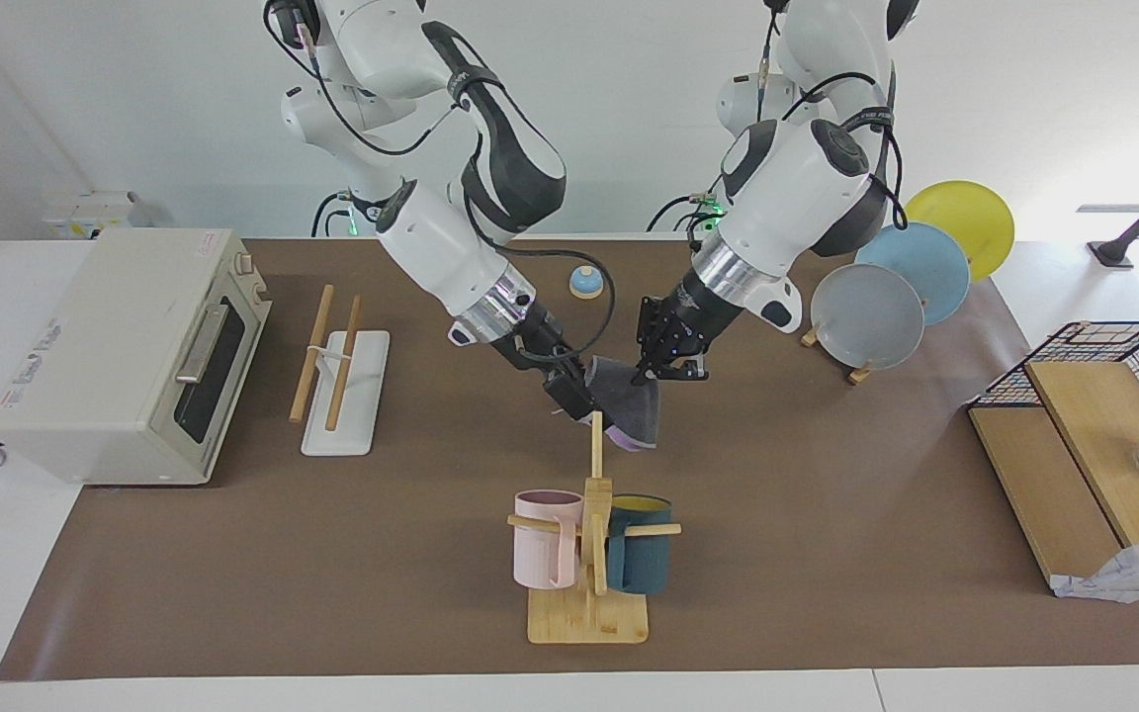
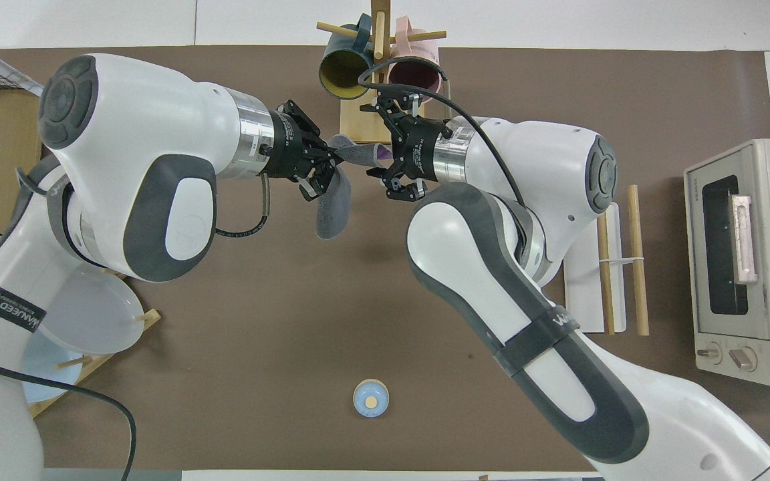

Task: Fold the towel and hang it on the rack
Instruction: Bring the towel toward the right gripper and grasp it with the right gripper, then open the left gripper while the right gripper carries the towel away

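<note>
Two robot arms work over one brown-covered table [image 1: 827,554], each ending in one gripper: the left gripper [image 1: 666,368] and the right gripper [image 1: 577,398]. Between them hangs one towel [image 1: 629,410]. One rack [image 1: 344,381] carries two wooden rods. One mug tree [image 1: 591,554] holds two mugs, one pink mug [image 1: 542,539] and one dark teal mug [image 1: 641,559]. One plate stand holds three plates [image 1: 911,287]: grey, blue, yellow. One toaster oven [image 1: 125,356], one small blue bell [image 1: 584,283] and one wire basket [image 1: 1123,361] complete the count.
</note>
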Controlling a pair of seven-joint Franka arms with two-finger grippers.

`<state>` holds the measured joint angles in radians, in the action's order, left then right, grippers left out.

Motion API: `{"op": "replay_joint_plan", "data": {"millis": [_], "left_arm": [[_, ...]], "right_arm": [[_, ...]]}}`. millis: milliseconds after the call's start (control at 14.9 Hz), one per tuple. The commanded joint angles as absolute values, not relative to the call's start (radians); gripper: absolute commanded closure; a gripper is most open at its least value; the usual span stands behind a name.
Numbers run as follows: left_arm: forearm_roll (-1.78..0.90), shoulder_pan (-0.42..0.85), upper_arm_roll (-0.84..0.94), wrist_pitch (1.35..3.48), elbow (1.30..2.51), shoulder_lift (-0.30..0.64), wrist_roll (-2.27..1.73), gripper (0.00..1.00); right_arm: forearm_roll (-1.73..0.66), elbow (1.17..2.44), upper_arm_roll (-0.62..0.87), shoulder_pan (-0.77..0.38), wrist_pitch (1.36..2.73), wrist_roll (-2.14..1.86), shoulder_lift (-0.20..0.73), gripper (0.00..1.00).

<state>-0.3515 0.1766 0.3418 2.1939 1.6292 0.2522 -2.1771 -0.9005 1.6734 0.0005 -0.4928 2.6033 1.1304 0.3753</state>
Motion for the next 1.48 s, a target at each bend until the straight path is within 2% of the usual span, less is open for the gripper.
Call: {"op": "replay_joint_plan", "data": {"millis": [0,67,134,940,1007,1074,1141,1409], "left_arm": [[-0.374,0.175,0.341,2.204,1.675,0.213,-2.184,1.00],[-0.376,0.175,0.341,2.204,1.677,0.213,-2.186,1.00],[-0.380,0.176,0.341,2.206,1.677,0.213,-2.192,1.00],[-0.379,0.184,0.339,2.197,1.683,0.184,-2.244,1.00],[-0.379,0.184,0.341,2.203,1.683,0.184,-2.249,0.95],[-0.379,0.186,0.339,2.206,1.684,0.184,-2.252,0.55],[-0.379,0.189,0.339,2.207,1.692,0.181,-2.250,0.01],[-0.362,0.189,0.337,2.210,1.724,0.169,-2.232,0.00]], "right_arm": [[-0.930,1.634,0.006,-0.488,2.597,1.085,0.397,0.70],[-0.930,1.632,0.006,-0.488,2.597,1.085,0.397,0.88],[-0.930,1.628,0.006,-0.488,2.594,1.085,0.397,1.00],[-0.913,1.621,0.003,-0.480,2.491,1.022,0.393,1.00],[-0.911,1.621,0.003,-0.482,2.491,1.002,0.393,1.00],[-0.911,1.624,0.003,-0.482,2.487,0.990,0.393,1.00],[-0.908,1.624,0.003,-0.483,2.482,0.986,0.393,1.00],[-0.842,1.623,0.003,-0.476,2.445,0.979,0.391,1.00]]}}
